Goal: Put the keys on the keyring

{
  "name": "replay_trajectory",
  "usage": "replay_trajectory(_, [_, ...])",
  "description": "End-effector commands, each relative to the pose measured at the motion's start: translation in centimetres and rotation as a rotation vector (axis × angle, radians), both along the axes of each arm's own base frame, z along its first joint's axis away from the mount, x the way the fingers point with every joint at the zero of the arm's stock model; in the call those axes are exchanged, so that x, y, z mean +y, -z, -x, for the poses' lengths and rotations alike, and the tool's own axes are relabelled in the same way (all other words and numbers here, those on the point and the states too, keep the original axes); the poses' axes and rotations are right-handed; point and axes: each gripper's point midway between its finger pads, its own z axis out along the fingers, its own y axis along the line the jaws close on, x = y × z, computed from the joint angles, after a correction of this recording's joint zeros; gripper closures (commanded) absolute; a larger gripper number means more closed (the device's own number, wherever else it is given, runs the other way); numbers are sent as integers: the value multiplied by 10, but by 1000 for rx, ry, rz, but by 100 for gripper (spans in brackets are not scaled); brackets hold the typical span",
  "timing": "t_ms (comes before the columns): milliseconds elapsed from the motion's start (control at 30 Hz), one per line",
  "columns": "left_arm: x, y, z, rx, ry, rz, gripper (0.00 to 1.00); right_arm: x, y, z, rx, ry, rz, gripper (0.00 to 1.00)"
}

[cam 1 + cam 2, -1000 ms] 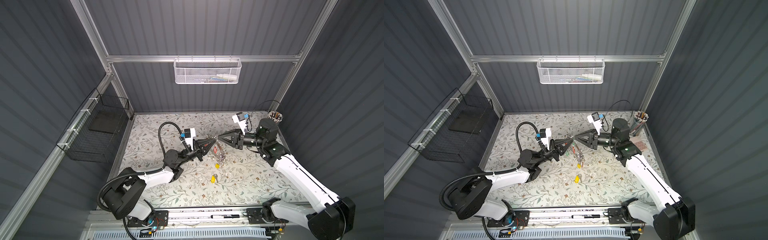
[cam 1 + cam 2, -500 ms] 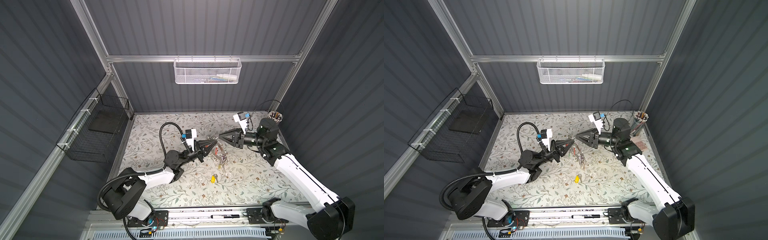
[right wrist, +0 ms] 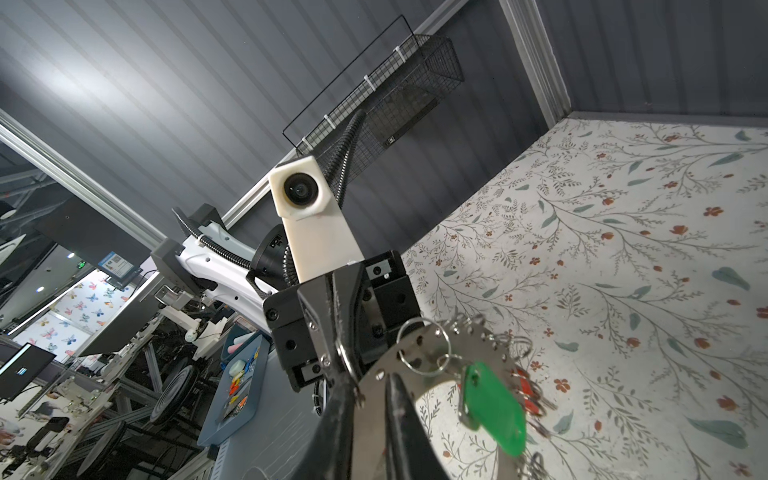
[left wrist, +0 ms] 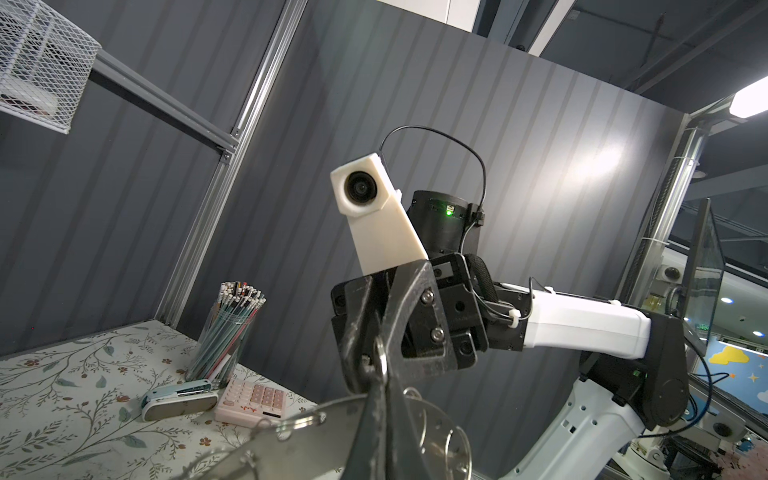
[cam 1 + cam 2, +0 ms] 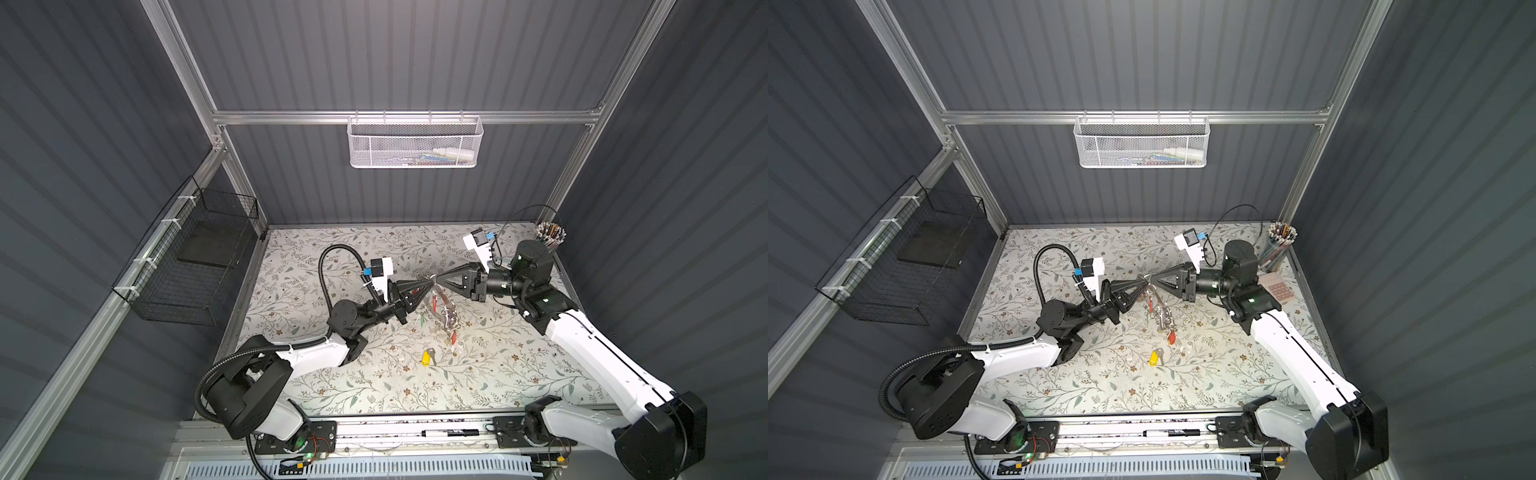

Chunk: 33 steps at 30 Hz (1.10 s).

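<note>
Hanging grey metal hoop keyring: dangles beneath both arms' meeting ends.
Left gripper: clamps its top.
Right gripper: grip unclear.
Yellow-tagged silver key: lower centre, loose.

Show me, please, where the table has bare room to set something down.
Bare mat: back-left, beside the black wire basket, and the front strip between the yellow-tagged key and the rail. Crowded: the middle, where left gripper and right gripper meet at the keyring.
</note>
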Motion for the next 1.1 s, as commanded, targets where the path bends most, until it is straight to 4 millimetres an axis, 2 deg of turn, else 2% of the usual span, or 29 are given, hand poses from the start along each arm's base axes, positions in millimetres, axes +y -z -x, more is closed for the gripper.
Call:
replay_trajectory(0, [6,-25,8,-80,3,74,100,1,-6,6,-24,-26,-19,86])
replay_trajectory(533, [2,-16,4,-63,1,57,100,4,-5,10,-13,-58,-39,100])
replay_trajectory(900, [6,-3,-4,-23,-32,23,100,1,-8,10,-53,-37,-36,100])
replay_trajectory(967, [8,0,-9,-1,-42,5,97,1,-7,8,-60,-28,-24,100])
replay_trajectory(1067, [18,4,-16,16,-78,-12,86,0,-7,6,-87,-14,-6,100])
